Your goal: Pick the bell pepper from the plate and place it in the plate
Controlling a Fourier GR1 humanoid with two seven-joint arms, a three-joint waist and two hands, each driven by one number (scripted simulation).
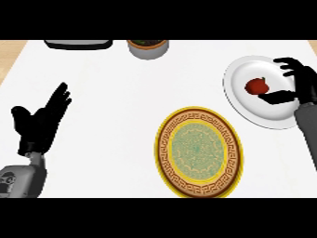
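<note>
Reach step: right hand (305,86), fingers spread, unclosed, beside small red bell pepper (257,85) on plain white plate (240,102) nr counter's right edge; next needs closing round it.

Red bell pepper (257,85) on white plate (247,104), right hand (305,86) just beside it, fingers (289,69) relaxed.

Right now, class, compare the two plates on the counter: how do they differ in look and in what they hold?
The white plate is plain, while the patterned plate has a yellow rim, a brown ornamental band and a green centre. The white plate holds the red bell pepper, with the right hand over it; the patterned plate holds nothing. The white plate lies at the right, the patterned plate nearer the middle. The white plate is round, the patterned plate oval.
</note>
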